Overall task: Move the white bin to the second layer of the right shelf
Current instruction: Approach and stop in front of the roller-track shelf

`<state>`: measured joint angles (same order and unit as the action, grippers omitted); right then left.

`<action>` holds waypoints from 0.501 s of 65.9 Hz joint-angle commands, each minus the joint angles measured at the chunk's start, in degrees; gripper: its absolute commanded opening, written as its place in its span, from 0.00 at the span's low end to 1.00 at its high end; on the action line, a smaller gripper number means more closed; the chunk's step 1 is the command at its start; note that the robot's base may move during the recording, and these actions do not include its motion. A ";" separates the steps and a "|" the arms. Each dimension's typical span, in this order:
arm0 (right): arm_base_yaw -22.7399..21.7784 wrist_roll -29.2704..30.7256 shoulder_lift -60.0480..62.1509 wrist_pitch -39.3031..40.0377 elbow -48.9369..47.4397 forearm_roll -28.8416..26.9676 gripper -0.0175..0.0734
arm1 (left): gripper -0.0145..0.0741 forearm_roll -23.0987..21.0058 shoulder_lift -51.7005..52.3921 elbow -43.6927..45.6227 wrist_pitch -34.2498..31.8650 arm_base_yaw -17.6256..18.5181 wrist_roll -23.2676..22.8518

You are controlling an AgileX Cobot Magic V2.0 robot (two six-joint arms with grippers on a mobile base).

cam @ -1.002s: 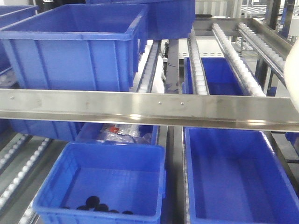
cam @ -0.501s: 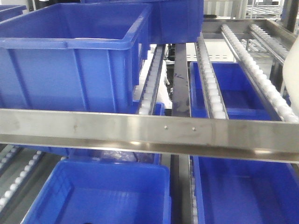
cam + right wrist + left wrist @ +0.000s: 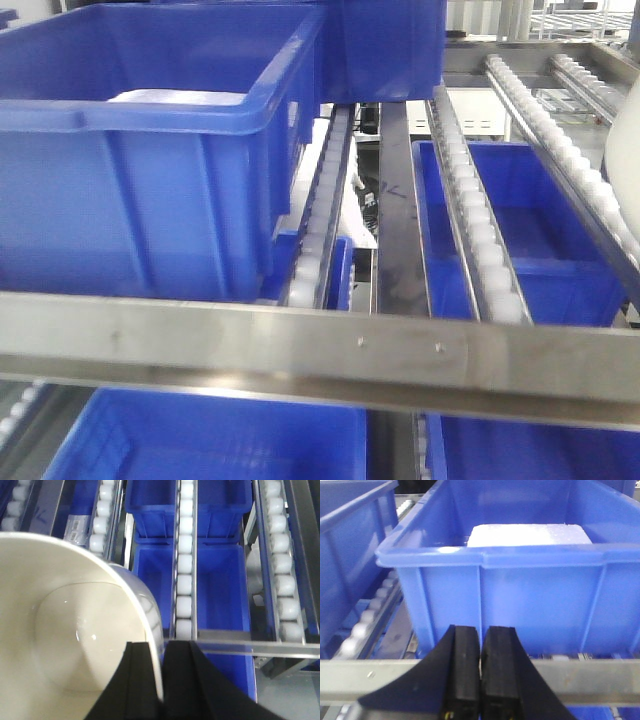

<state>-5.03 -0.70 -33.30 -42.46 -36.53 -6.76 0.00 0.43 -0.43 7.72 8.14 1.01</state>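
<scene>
The white bin is a glossy cream tub filling the left of the right wrist view; its side shows at the right edge of the front view. My right gripper is shut on the bin's right rim, one finger inside and one outside, holding it above the roller tracks of the steel shelf level. The front rail lies just ahead of the fingers. My left gripper is shut and empty, in front of a blue crate and over the steel rail.
A large blue crate sits on the left of the roller level behind the front rail. Roller tracks run back on the right. More blue crates sit on the level below. A white block lies in the crate.
The front view has risen and moved closer: the steel front rail dropped lower in the frame and the lower crates mostly left view. The white bin stays at the right edge.
</scene>
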 commanded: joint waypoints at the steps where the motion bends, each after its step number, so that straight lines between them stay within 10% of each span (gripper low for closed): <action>1: -0.26 -0.30 0.13 4.65 -1.83 -0.41 0.25 | 0.26 0.00 0.87 -2.11 -4.98 0.20 -0.29; 33: -0.26 -0.30 0.13 4.72 -1.83 -0.41 0.25 | 0.26 0.00 0.87 -2.11 -4.98 0.20 -0.29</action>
<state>-5.03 -0.70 -33.30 -42.46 -36.53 -6.76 0.00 0.43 -0.43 7.72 8.14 1.01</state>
